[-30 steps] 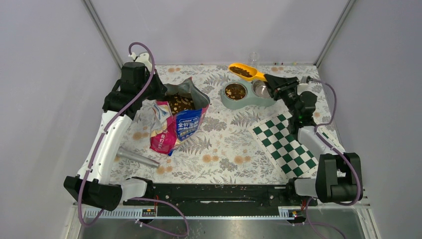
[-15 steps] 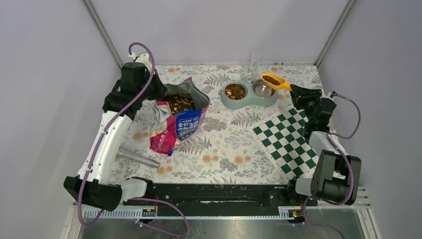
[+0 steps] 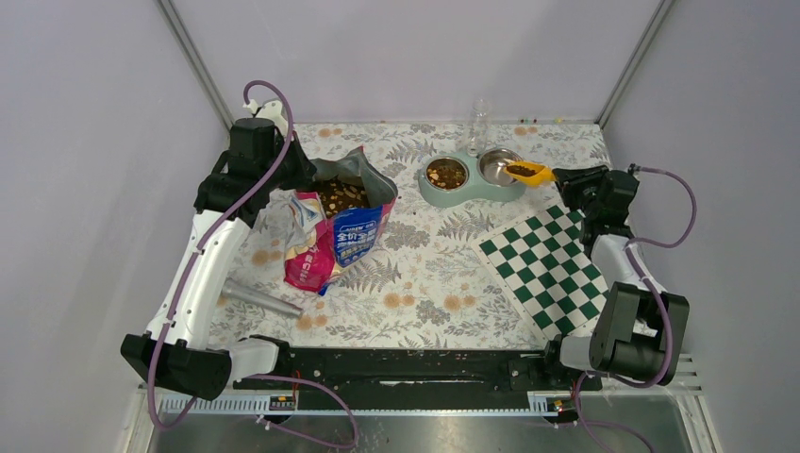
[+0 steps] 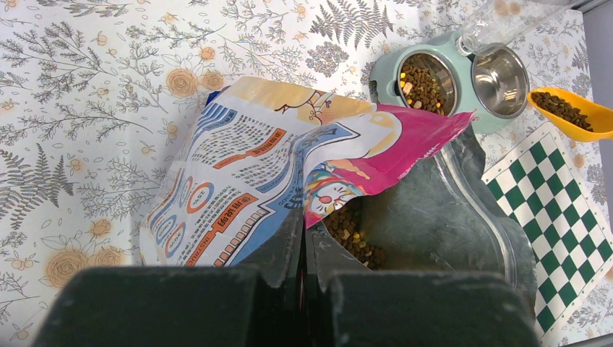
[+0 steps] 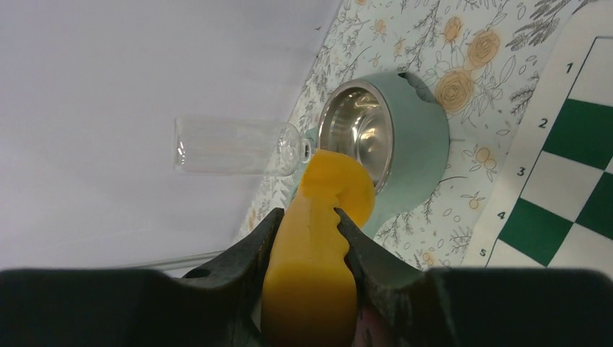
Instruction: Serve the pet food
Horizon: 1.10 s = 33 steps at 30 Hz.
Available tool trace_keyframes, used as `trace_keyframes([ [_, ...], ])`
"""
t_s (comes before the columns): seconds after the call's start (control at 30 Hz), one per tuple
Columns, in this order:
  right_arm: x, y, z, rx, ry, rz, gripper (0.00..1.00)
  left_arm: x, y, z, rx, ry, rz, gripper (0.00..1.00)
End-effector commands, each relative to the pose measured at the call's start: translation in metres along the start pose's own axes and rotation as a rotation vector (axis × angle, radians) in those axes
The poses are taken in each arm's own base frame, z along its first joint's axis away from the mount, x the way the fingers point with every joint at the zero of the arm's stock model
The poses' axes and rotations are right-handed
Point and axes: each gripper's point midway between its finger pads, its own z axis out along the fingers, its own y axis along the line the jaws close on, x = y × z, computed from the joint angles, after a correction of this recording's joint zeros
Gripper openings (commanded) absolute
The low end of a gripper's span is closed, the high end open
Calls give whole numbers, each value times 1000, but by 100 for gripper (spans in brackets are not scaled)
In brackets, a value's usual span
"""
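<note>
1. The table (image 3: 425, 283), covered by a floral cloth, is read from above as a clock face, with 12 o'clock at the far edge and 6 o'clock at the arm bases
2. The left gripper (image 4: 303, 238) is clenched on the torn top edge of the bag (image 4: 238, 166); its jaws are pressed together on the foil
3. The bag is propped open at about 9 o'clock from the table's centre, with its mouth turned upward
4. Pet food (image 4: 353, 235) is seen as a brown and tan heap inside the open mouth of the bag
5. A mint-green feeder (image 3: 469, 195) is set at about 1 o'clock on the table; its left bowl (image 3: 445, 174) is filled with more of the pellets
6. The steel bowl (image 3: 495, 166), at 3 o'clock of the filled one, shows its shiny metal inside
7. The right gripper (image 5: 309, 217) is closed on the handle of the orange scoop (image 3: 528, 172), one finger on each side of it
8. The scoop is held at the 3 o'clock rim of the steel bowl with a load of pellets lying in it; whether it touches the rim cannot be told
9. A clear bottle (image 3: 480, 118) rises at the feeder's 12 o'clock edge
10. A checkered mat (image 3: 547, 269) is laid near the feeder, at its 5 o'clock
11. A metal cylinder (image 3: 259, 299) lies on its side at 7 o'clock of the bag, beside the left arm
</note>
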Motion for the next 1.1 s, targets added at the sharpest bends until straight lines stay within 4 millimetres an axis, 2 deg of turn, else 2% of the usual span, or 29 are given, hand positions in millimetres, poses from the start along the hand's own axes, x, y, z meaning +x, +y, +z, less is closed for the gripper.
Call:
trace_keyframes([
  [0.0,-18,15,6,5,-36,-123,0,-26,-4,-14,12,-98,-7,0],
  [0.33,-33,25,21,23,-61,-226,0,-23,-1,-15,2,-95,-7,0],
  [0.5,-27,38,29,24,-43,-307,0,-23,-1,-15,2,-96,-8,0],
  [0.73,-30,55,36,70,-81,-427,0,-22,0,-16,1,-95,-7,0],
  [0.9,-27,63,34,145,-99,-557,0,-22,0,-16,-1,-98,-4,0],
  [0.97,-24,72,33,149,-103,-608,0,-21,1,-17,-3,-96,-4,0],
  [1.07,-17,73,27,181,-94,-669,0,-22,1,-16,-4,-98,-5,0],
])
